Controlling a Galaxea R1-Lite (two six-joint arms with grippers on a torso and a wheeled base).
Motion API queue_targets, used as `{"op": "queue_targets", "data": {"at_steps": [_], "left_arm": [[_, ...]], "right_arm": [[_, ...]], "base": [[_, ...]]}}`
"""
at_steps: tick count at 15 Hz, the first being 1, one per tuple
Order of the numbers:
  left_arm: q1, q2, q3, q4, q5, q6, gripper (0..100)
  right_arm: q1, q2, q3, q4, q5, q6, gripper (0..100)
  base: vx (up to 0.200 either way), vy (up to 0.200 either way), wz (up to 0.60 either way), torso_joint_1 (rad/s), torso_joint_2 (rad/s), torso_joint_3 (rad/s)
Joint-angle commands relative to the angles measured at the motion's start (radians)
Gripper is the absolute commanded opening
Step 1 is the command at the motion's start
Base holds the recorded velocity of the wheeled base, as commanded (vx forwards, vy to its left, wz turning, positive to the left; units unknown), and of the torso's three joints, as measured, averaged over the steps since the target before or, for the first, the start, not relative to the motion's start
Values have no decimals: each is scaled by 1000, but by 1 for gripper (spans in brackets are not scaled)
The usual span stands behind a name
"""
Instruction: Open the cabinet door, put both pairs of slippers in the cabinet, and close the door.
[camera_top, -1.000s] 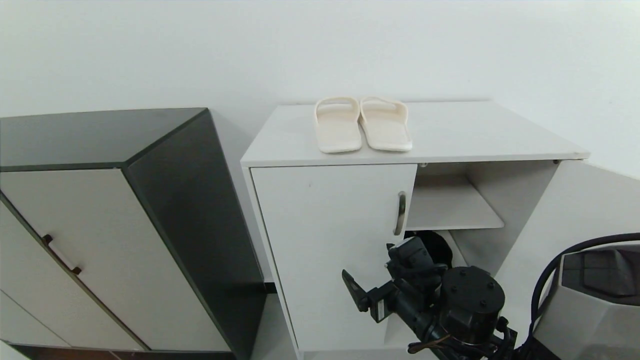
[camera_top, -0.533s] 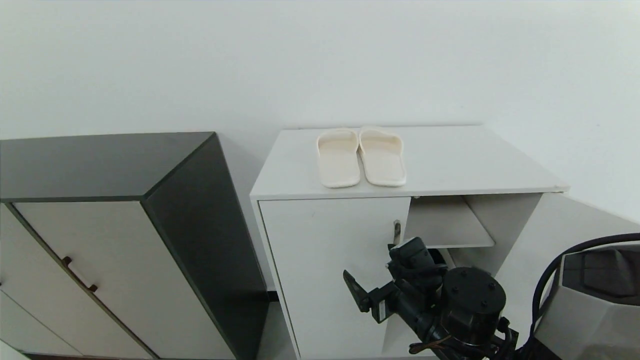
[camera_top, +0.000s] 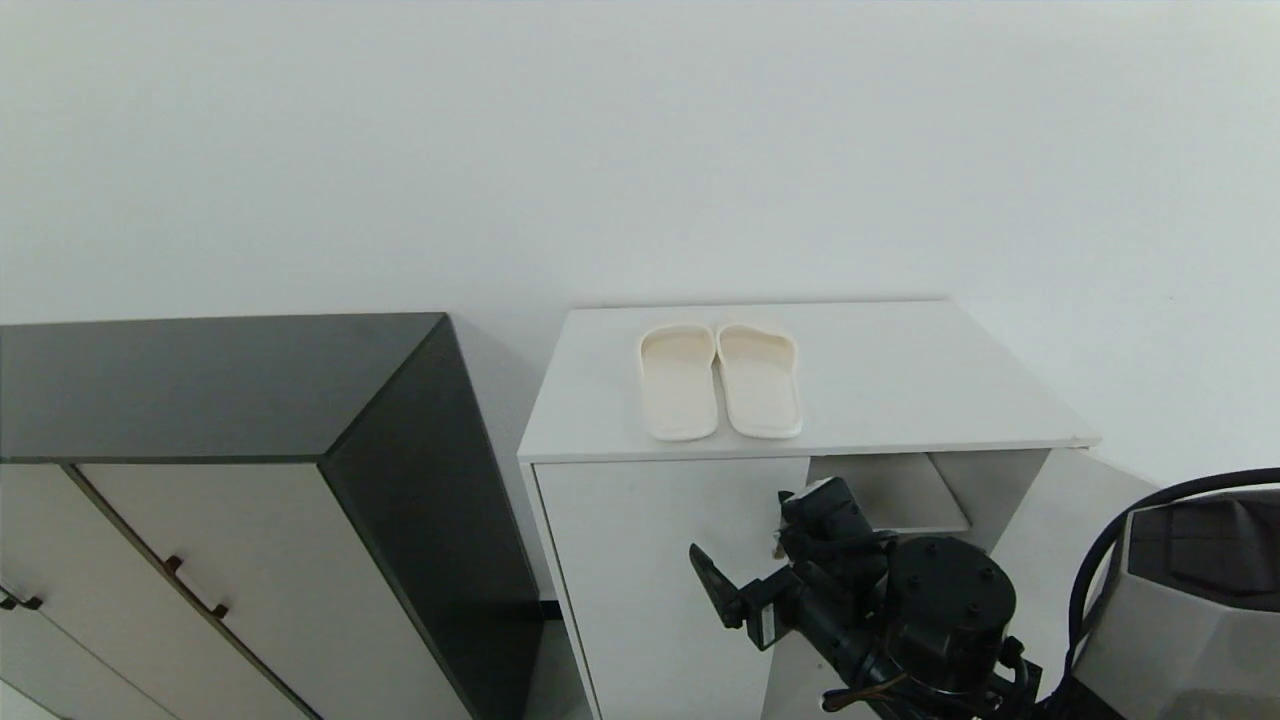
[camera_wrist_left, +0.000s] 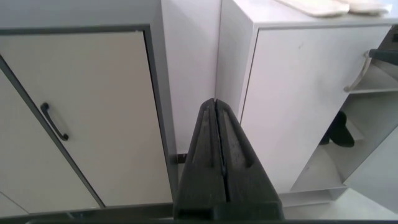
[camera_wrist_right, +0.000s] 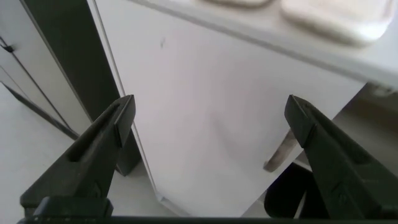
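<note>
**Sitting on the white cabinet (camera_top: 900, 380): the cream slippers (camera_top: 720, 385)**

Head view: the pair lies side by side on top, the right compartment open.
Left wrist view: the left gripper (camera_wrist_left: 215, 106) is clenched, facing the closed door (camera_wrist_left: 292, 99); a dark item (camera_wrist_left: 339, 130) sits low inside.
Right wrist view: the right gripper (camera_wrist_right: 210, 106) gapes before that door's handle (camera_wrist_right: 280, 152).

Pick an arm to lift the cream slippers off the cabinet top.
Probably right: right gripper is open, facing the white wooden cabinet just below the cream slide slippers; left gripper is shut, aimed at the gap beside it.
</note>
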Motion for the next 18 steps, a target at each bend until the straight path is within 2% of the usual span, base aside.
{"op": "queue_targets", "data": {"at_steps": [1, 6, 7, 9, 10, 11, 13, 15, 18], "left_arm": [[0, 2, 0, 0, 0, 0, 0], [0, 2, 0, 0, -2, 2, 0], [0, 2, 0, 0, -2, 3, 0], [0, 2, 0, 0, -3, 5, 0], [0, 2, 0, 0, -5, 6, 0], [0, 2, 0, 0, -5, 8, 0], [0, 2, 0, 0, -5, 6, 0], [0, 2, 0, 0, -3, 8, 0], [0, 2, 0, 0, -3, 6, 0]], "right_arm": [[-11, 9, -1, -1, 1, -4, 100], [-14, -17, -36, -1, -8, -42, 100], [-19, -47, -76, 65, -8, -38, 100], [-23, -155, -150, 320, -8, 30, 100], [-19, -223, -214, 488, -17, 76, 100], [-13, -281, -285, 660, -65, 125, 100], [10, -313, -432, 895, -190, 223, 100], [21, -303, -498, 995, -253, 252, 100], [21, -269, -512, 1001, -279, 280, 100]], "base": [[0, 0, 0, 266, -583, -330], [0, 0, 0, 80, -167, -98], [0, 0, 0, 0, 0, 0], [0, 0, 0, 0, 0, 0], [0, 0, 0, 0, 0, 0], [0, 0, 0, 0, 0, 0], [0, 0, 0, 0, 0, 0], [0, 0, 0, 0, 0, 0], [0, 0, 0, 0, 0, 0]]}}
